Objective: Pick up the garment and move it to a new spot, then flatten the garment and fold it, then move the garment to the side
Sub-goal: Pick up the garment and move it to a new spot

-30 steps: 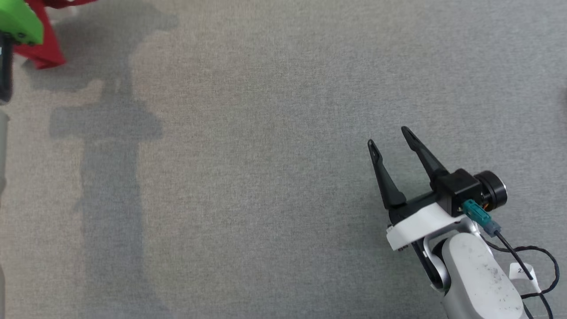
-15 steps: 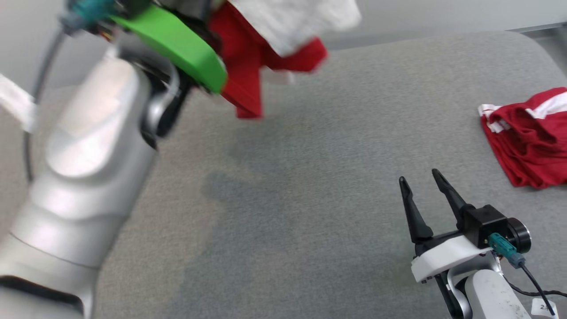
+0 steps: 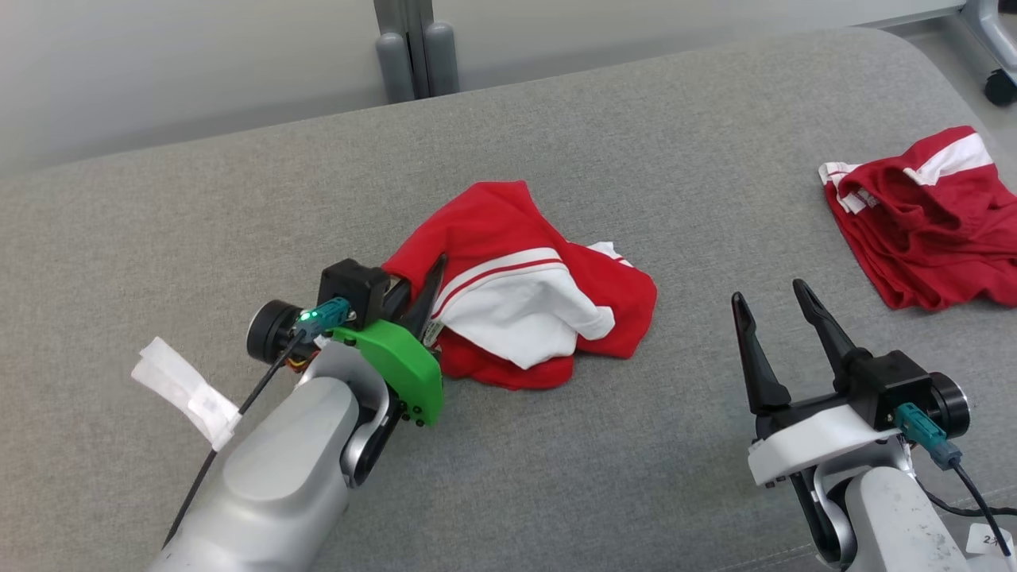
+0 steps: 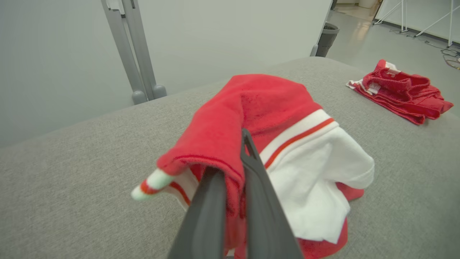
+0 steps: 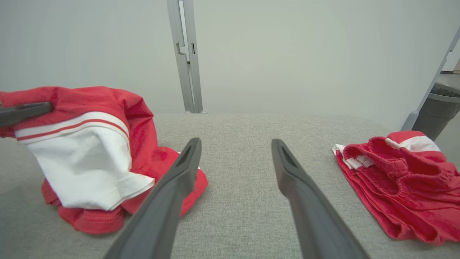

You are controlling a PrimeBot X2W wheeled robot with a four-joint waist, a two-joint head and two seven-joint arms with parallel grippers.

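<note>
Left gripper [image 3: 429,286], centre-left of head view: jaws pinched shut on a red fold of the garment [image 3: 516,318]. Garment sits mid-frame on the grey padded table [image 3: 238,222], crumpled, with the white panel flopped over the red and most of it resting on the surface. Right gripper [image 3: 769,291], lower right: jaws wide apart, holding nothing, well apart from the garment.

Risks:
- The pinch looks to hold only 1 thin fold near the striped trim, so a fast pull could slip it out.
- Letting go now likely leaves a bunched heap, with layers trapped under the white panel, so flattening gets harder.
- Dragging could roll the hem under.

Around:
- A 2nd red-and-white garment [image 3: 922,230] lies at the right edge, taking that side spot and easy to mix up.
- Grey post [image 3: 413,48] at top centre, behind the table, not in the way.
- The table between the garment and the right gripper is bare.
</note>
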